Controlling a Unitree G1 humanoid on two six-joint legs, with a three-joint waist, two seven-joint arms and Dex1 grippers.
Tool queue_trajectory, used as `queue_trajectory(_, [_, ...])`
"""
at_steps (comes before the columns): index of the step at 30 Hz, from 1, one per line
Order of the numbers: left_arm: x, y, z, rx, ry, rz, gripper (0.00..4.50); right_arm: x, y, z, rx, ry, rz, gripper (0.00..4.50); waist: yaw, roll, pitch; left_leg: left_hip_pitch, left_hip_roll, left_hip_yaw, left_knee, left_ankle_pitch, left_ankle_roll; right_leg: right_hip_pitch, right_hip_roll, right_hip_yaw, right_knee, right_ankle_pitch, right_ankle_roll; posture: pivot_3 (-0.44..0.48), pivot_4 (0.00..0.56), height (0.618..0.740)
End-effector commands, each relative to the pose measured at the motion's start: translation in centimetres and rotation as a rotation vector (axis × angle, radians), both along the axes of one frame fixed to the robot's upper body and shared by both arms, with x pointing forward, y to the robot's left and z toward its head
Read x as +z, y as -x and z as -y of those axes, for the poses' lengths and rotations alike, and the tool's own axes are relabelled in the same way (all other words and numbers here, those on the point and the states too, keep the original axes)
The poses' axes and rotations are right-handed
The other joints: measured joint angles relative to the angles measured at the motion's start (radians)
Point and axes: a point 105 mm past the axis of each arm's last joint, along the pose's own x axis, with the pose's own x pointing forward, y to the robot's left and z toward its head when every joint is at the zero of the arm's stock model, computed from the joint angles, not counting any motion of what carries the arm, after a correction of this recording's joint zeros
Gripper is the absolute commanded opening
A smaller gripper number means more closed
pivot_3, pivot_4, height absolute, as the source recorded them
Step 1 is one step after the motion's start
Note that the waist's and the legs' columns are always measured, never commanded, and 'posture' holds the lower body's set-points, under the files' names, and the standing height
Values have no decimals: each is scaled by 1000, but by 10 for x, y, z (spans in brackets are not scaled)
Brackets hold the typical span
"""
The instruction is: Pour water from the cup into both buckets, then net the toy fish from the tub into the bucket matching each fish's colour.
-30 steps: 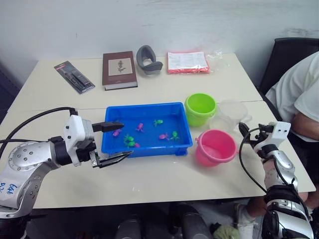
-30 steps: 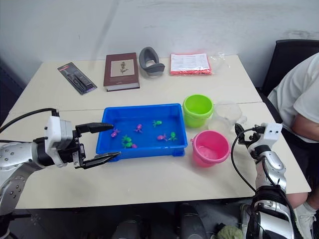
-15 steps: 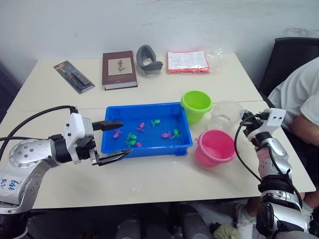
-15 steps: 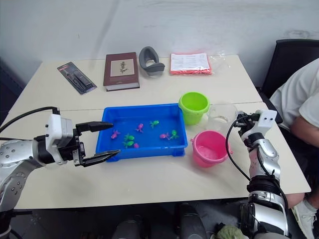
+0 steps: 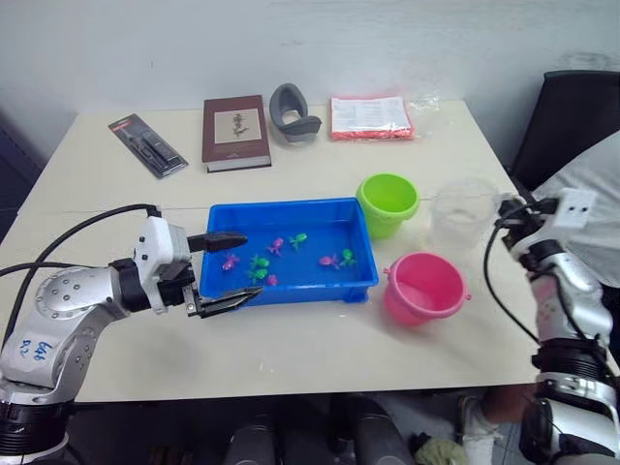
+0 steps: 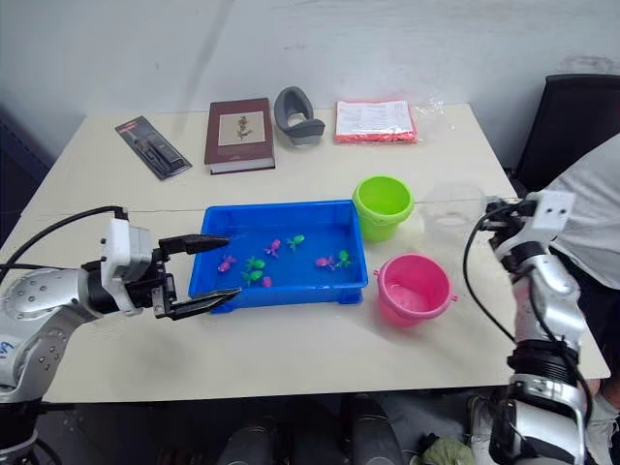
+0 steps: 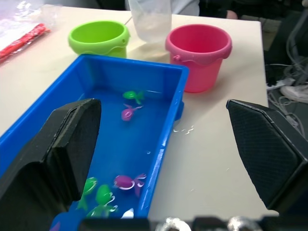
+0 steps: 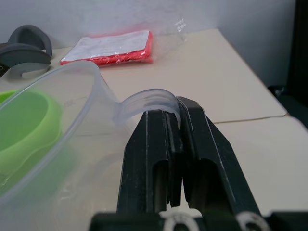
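Left gripper (image 5: pixel 225 270): fingers spread wide, holding nothing; it hangs at the near left corner of the tub, one finger over the tub's left rim, the other just in front of its near wall.
Black package (image 5: pixel 145 146): lies flat at the far left of the worktop (image 5: pixel 291 349).
Book (image 5: pixel 235 132): brown cover, flat at the far side, just left of a grey curved object (image 5: pixel 293 114).
Tub (image 5: pixel 341 288): bright blue, in the middle of the worktop, with water in it.
Toy fish (image 5: pixel 275 246): pink and green ones scattered in the tub's water, a cluster near the middle and a pair toward the right end.
Red packet (image 5: pixel 370 117): flat at the far side, right of the grey object, crumpled clear plastic beside it.
Lime green bucket (image 5: pixel 387 204): upright, just beside the tub's far right corner.
Pink bucket (image 5: pixel 424 288): upright, near the tub's near right corner, nearer than the green one.
Cup (image 5: pixel 465 215): clear, held upright above the worktop, right of the lime green bucket and beyond the pink one.
Right gripper (image 8: pixel 175 144): fingers closed narrow, pinching the cup's handle.
Person's sleeve (image 5: pixel 593 203): white, at the right edge beside a black chair (image 5: pixel 567 111).
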Motion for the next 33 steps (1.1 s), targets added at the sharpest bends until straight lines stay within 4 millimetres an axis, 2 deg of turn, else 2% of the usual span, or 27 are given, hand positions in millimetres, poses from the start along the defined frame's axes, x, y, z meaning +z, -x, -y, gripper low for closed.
queue_trajectory(1, [3,0,7,-36,1,34,4500,34,17,3,24,72,75,64,0,0,0,0,0,0,0,0,0,0,0,0,0,0,0,0,150,740])
queue_trajectory(7, [-4,-6,18,-88,21,21,4500,62,47,-3,57,265,118,64,-3,0,0,3,0,7,-4,0,0,-1,2,6,0,1,1,0,150,740])
queue_trajectory(11, [-9,-9,22,-115,25,7,4500,68,64,-13,91,435,131,64,0,0,0,3,0,9,-5,0,1,-2,2,8,-1,1,3,0,150,740])
queue_trajectory(14, [-12,-12,25,-131,31,0,4500,68,73,-19,105,514,135,64,0,-1,0,3,0,10,-5,0,1,-2,2,9,-2,2,4,0,150,740])
queue_trajectory(21, [-15,-18,29,-156,35,-15,4500,63,83,-30,136,572,149,64,0,-1,1,3,-1,11,-5,0,1,-2,3,11,-2,2,4,0,150,740])
queue_trajectory(33, [-22,-18,37,-189,28,-24,4500,46,84,-43,165,820,205,64,-1,-1,1,3,-1,11,-4,0,2,-2,3,11,-2,3,5,0,150,740])
